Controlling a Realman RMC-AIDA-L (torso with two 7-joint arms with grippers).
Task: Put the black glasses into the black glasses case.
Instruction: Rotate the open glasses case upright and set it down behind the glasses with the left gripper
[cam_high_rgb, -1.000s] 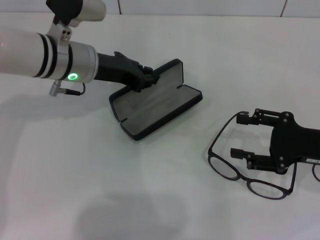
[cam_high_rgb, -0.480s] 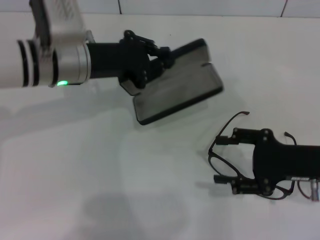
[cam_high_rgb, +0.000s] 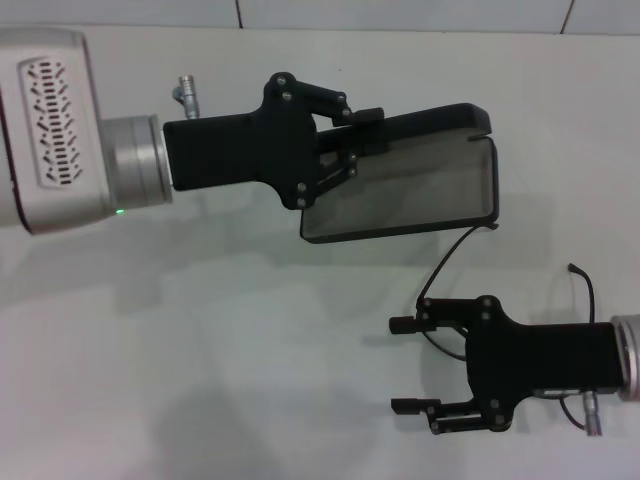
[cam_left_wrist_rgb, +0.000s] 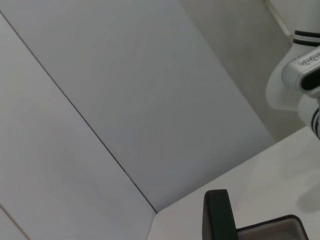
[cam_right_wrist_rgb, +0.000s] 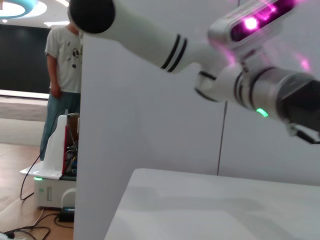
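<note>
My left gripper (cam_high_rgb: 352, 140) is shut on the edge of the open black glasses case (cam_high_rgb: 420, 185) and holds it in the air, grey lining showing. A part of the case (cam_left_wrist_rgb: 218, 216) also shows in the left wrist view. The black glasses (cam_high_rgb: 452, 255) lie on the white table below and to the right of the case. Only their thin temple arms and part of a lens rim show, because the lenses are mostly hidden under my right gripper (cam_high_rgb: 402, 365). That gripper hovers over them, open, pointing left, with nothing between its fingers.
The white table (cam_high_rgb: 200, 360) stretches to a tiled wall at the back. The right wrist view looks across the table at my left arm (cam_right_wrist_rgb: 235, 80). A person (cam_right_wrist_rgb: 62, 65) stands beyond a partition, off the table.
My left gripper has lifted the case off the table and carried it right. My right gripper has shifted towards the near edge, over the lenses. The glasses have not moved.
</note>
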